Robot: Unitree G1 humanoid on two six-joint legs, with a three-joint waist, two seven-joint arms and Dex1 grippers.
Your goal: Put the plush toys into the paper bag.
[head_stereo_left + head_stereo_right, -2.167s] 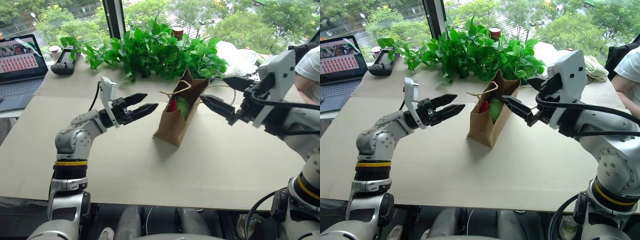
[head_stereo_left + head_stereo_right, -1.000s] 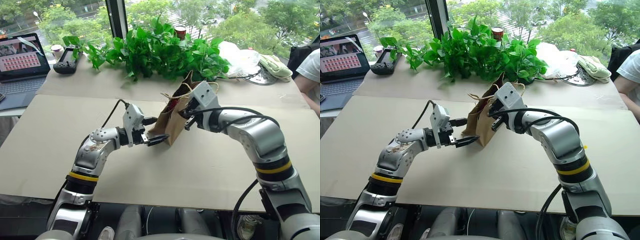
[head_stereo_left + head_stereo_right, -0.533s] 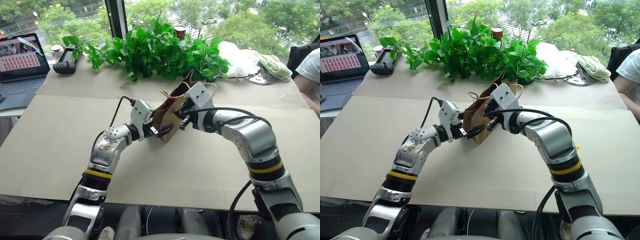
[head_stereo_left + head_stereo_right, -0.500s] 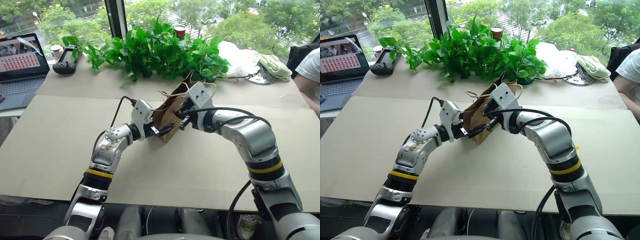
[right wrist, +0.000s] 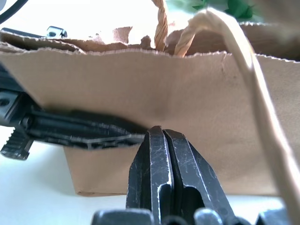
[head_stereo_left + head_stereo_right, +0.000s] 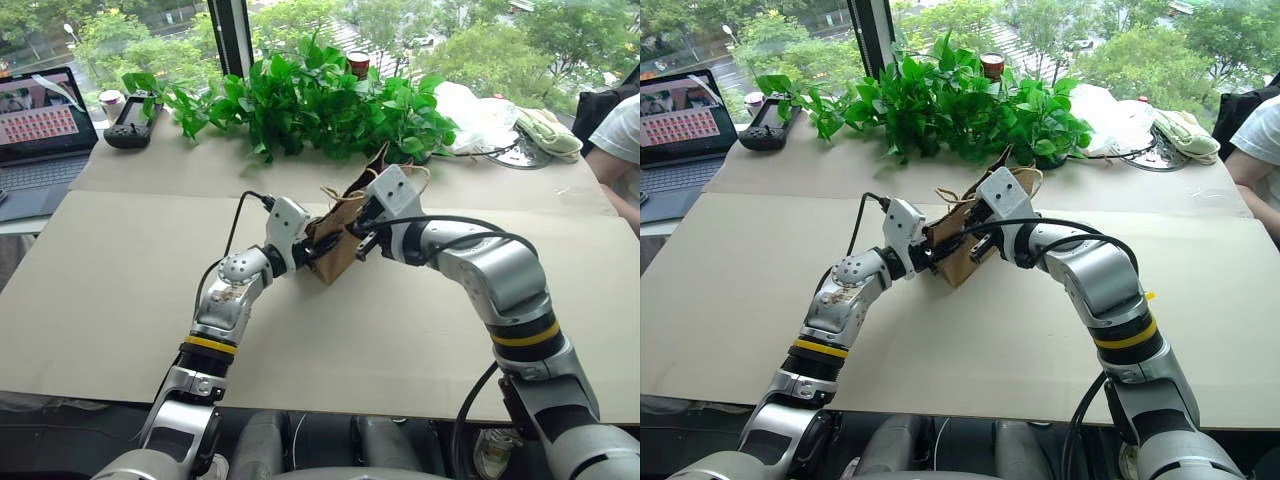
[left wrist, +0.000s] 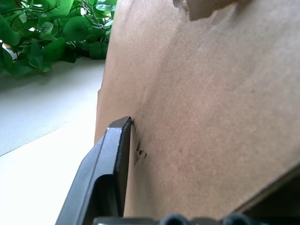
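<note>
My right gripper point(image 5: 162, 136) is clenched tight, its black fingers together and pressed against the side of the small brown kraft paper bag point(image 6: 337, 243); whether any paper is pinched between them, I cannot tell. My left gripper point(image 6: 318, 250) has one finger point(image 7: 112, 154) lying flat on the same face of the bag; it looks to be pinching the wall, but I cannot tell for certain.

The bag stands on the pale tabletop point(image 6: 130, 290) in front of the leafy green plants point(image 6: 310, 95). The plush toys I cannot make out from here; presumably they sit inside.

To do this well, I'd squeeze evenly from both sides, keep the bag upright, and avoid crushing its mouth.

Count: one bag, two cord handles point(image 5: 234, 56), two grippers, one laptop point(image 6: 40, 120).
</note>
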